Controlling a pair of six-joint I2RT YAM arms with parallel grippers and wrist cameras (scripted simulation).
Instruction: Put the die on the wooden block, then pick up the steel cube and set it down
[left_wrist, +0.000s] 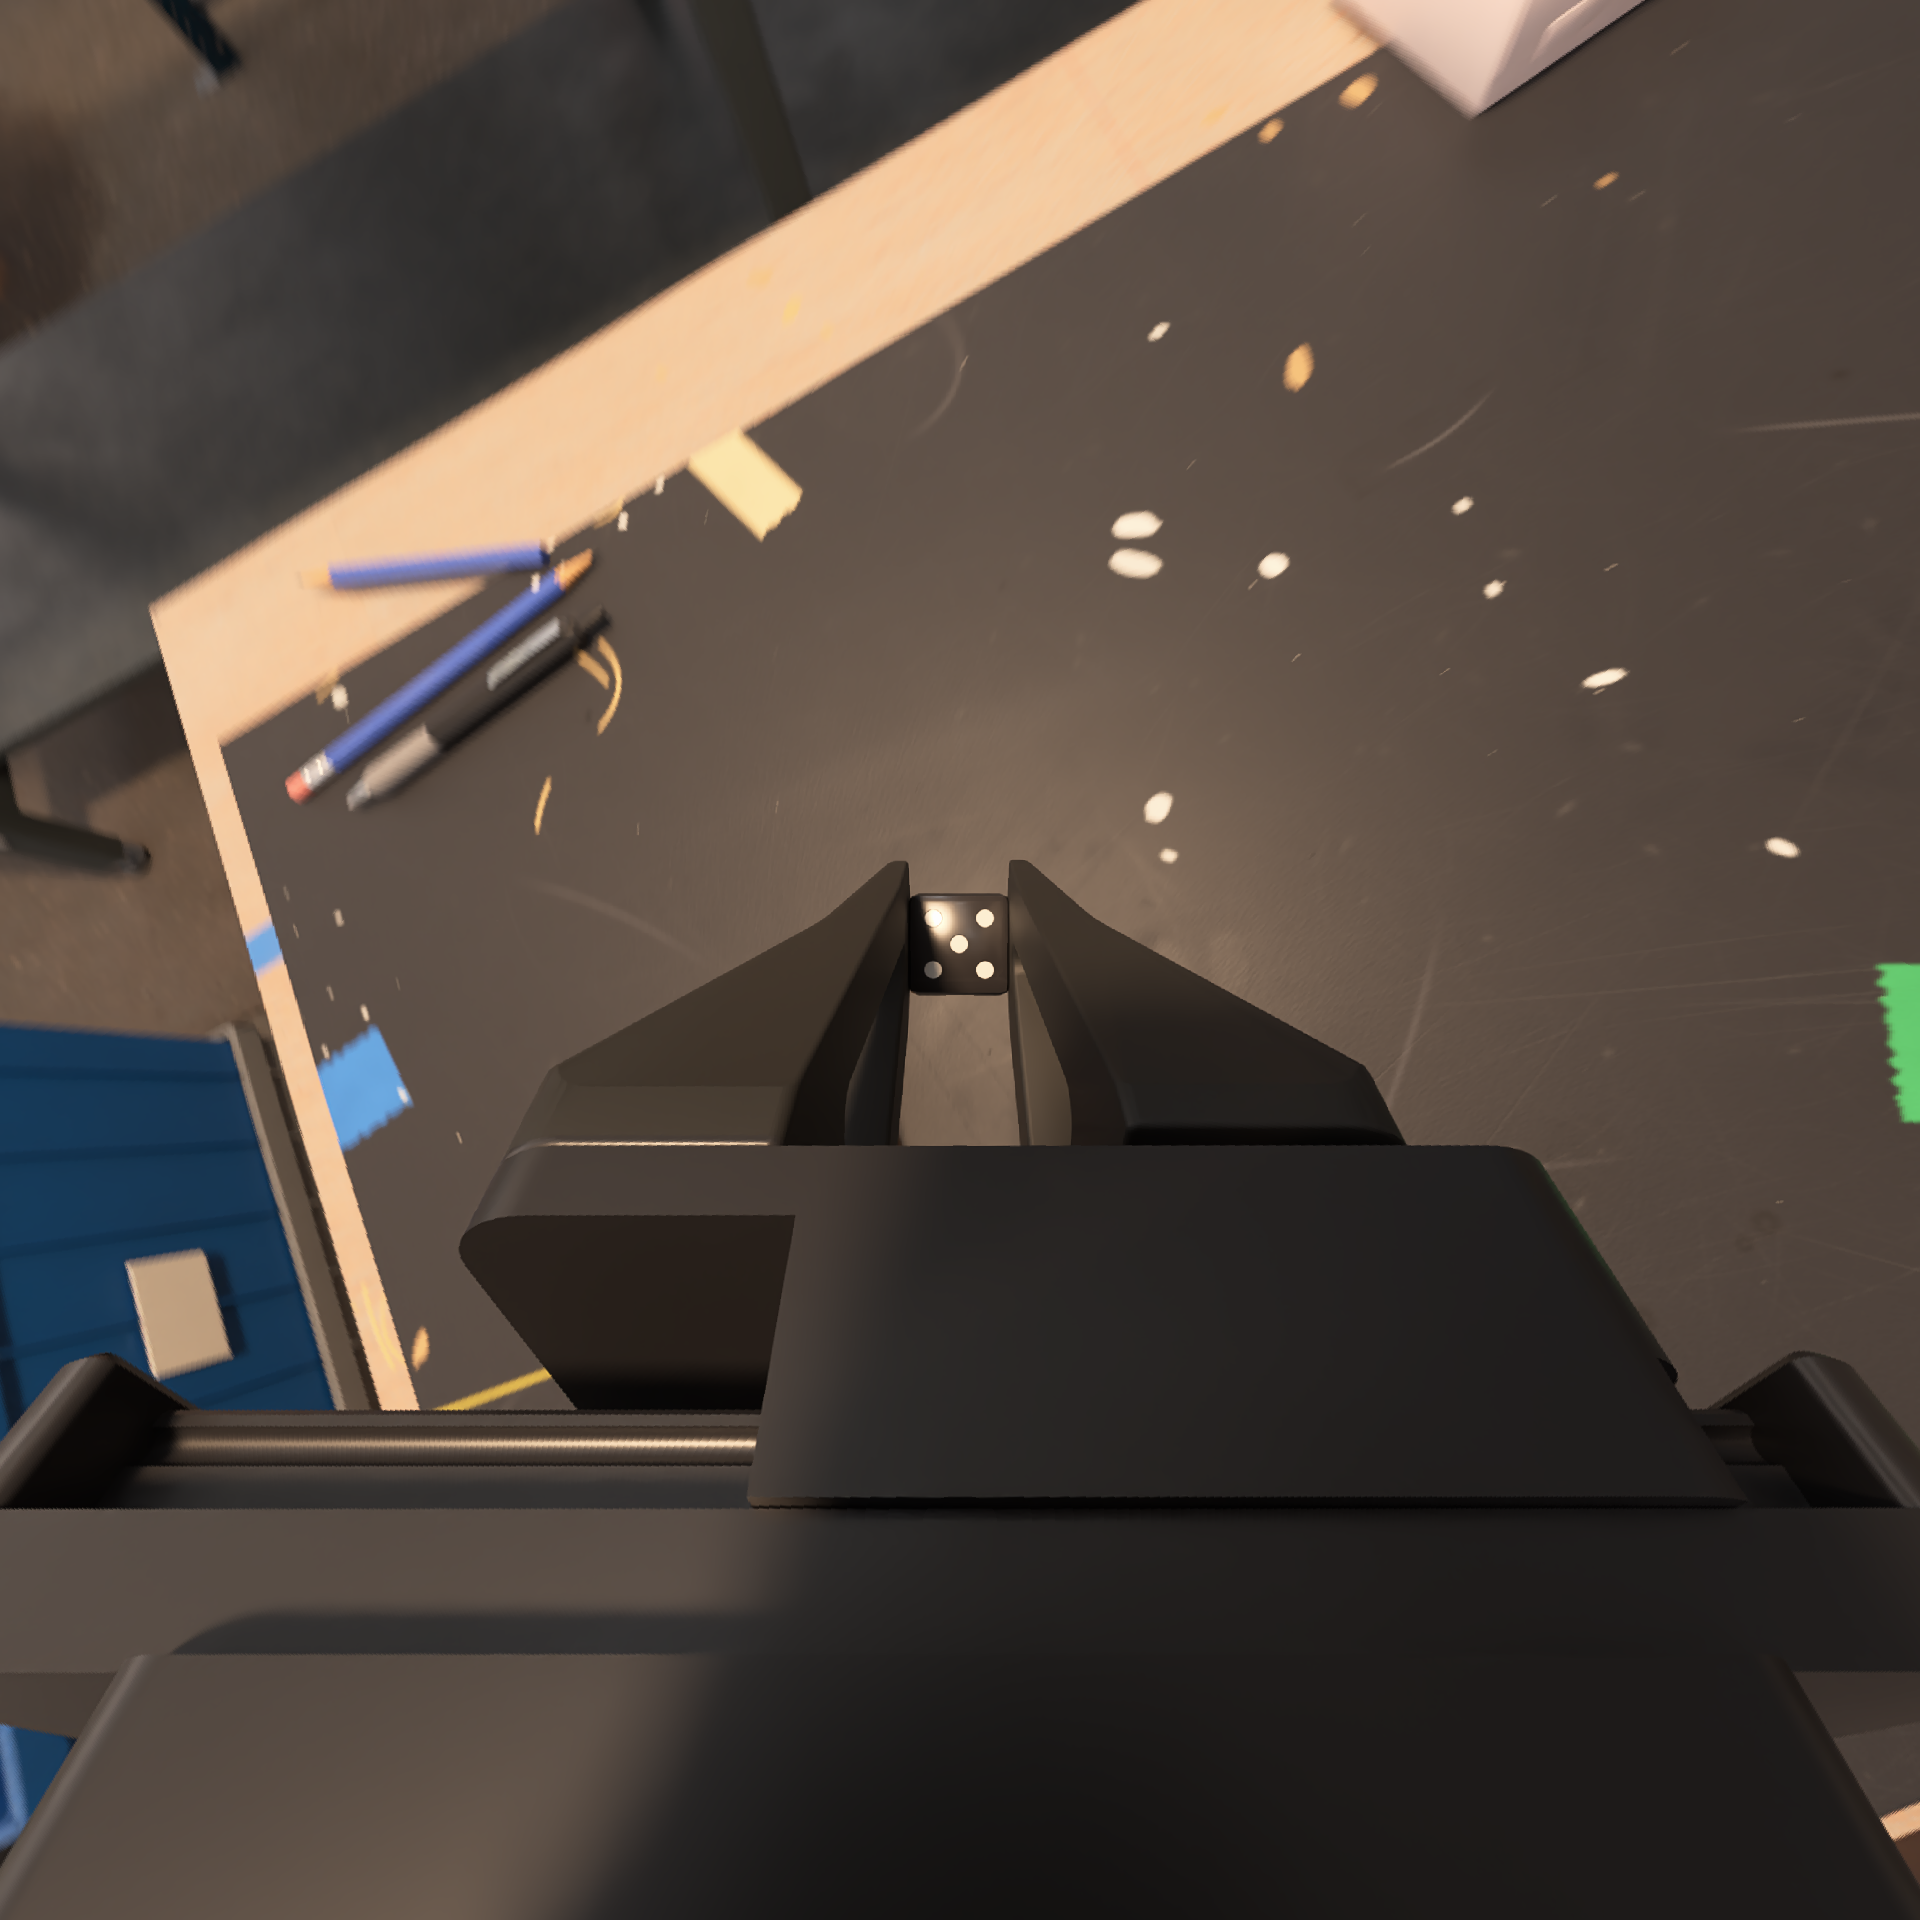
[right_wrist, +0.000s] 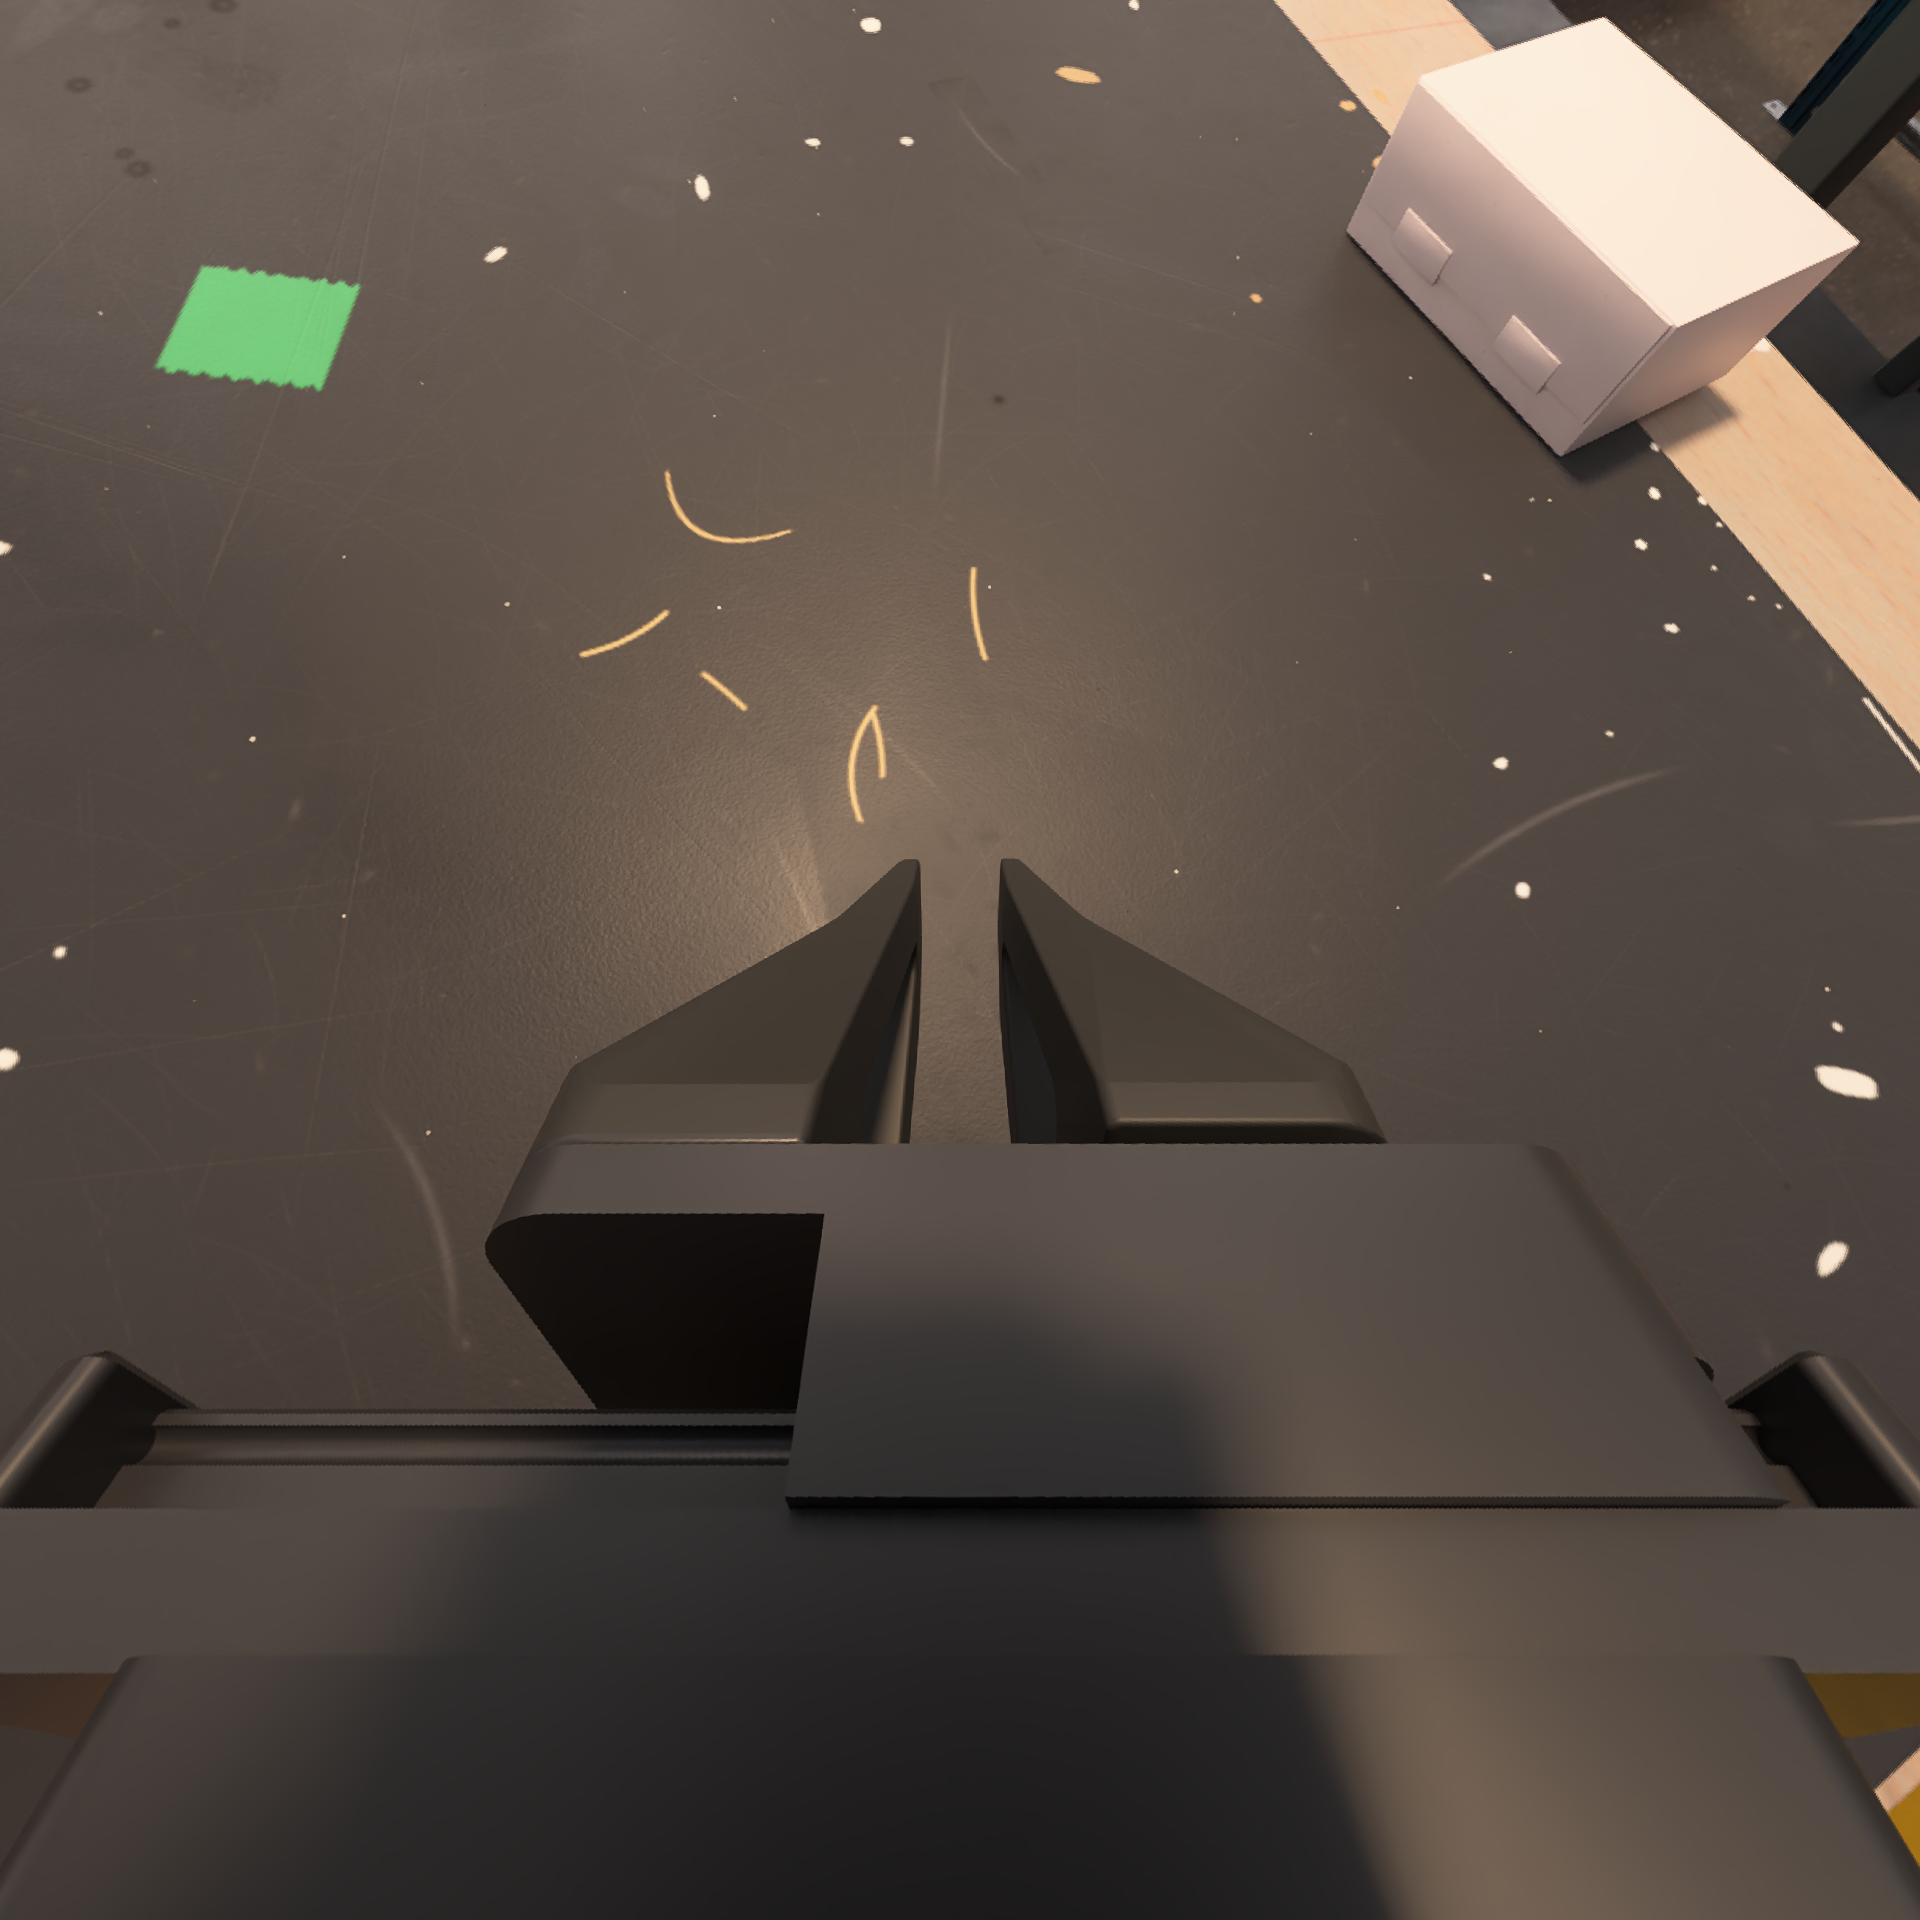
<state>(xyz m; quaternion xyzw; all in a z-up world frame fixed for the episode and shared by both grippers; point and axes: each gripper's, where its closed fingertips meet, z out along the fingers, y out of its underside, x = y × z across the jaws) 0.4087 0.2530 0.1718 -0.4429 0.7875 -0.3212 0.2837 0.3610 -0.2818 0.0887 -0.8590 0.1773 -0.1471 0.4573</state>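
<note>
The left gripper (left_wrist: 958, 878) holds the small black die with white pips (left_wrist: 958, 943), its fingers clamped on either side, above the dark scuffed counter (left_wrist: 1351, 727). The right gripper (right_wrist: 959, 868) hovers empty, fingers narrowly apart, with a white box (right_wrist: 1600, 229) far right.

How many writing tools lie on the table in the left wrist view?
3, grouped near the table's far left corner: a short blue pencil by the wooden edge, a long blue pencil with a red eraser, and a black pen lying against it. None look hidden.
</note>
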